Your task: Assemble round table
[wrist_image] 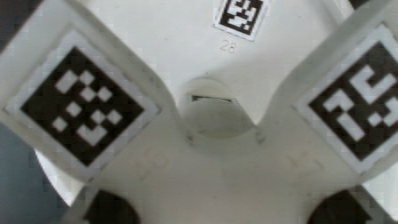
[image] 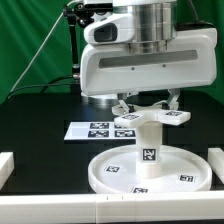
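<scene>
The white round disc (image: pixel 110 172) lies flat on the dark table in the exterior view. The short thick leg (image: pixel 148 152) stands upright at its middle. The cross-shaped foot (image: pixel 150 119) sits on top of the leg. My gripper (image: pixel 148 104) is right above it, one finger on each side of the foot. In the wrist view the foot (wrist_image: pixel 214 160) fills the picture, with tagged arms spreading out. Its white body spans the whole gap between my dark fingertips (wrist_image: pixel 111 207), so the gripper (wrist_image: pixel 231 207) is shut on it.
The marker board (image: pixel 92 130) lies flat behind the disc towards the exterior view's left. White blocks stand at the table's edges on the exterior view's left (image: pixel 4 166) and right (image: pixel 216 162). A green curtain hangs behind.
</scene>
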You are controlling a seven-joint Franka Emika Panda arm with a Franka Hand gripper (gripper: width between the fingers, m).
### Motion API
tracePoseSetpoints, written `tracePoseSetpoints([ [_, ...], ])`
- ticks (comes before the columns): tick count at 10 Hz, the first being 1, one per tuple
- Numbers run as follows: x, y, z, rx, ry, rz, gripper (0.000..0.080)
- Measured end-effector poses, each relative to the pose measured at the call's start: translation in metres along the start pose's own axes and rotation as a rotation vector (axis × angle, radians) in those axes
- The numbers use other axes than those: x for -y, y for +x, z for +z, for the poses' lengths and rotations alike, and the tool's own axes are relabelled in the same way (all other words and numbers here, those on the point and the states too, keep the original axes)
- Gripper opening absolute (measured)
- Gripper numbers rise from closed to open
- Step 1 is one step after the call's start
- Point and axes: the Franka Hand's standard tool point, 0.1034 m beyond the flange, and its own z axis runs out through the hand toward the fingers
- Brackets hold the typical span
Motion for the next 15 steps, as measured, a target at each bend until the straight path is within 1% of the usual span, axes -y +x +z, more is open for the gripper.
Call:
tracePoseSetpoints([
  [2,-0.004,0.001,0.0,-0.005,0.003,0.032,0.0448],
  [6,-0.002,0.004,0.0,-0.053,0.024,0.466,0.0448],
  [7,-0.001,0.004,0.001,-0.061,0.035,0.578,0.0448],
  [10,0.006,0.004,0.001,-0.078,0.053,0.853,0.0448],
  [11,0.009,0.004,0.001,-0.079,0.065,0.956,0.0448],
  [13,0.01,0.004,0.001,-0.076,0.071,1.028,0.0448],
  [14,0.012,0.004,0.001,-0.072,0.08,1.097,0.0448],
  [15,0.012,0.004,0.001,-0.071,0.081,1.114,0.0448],
])
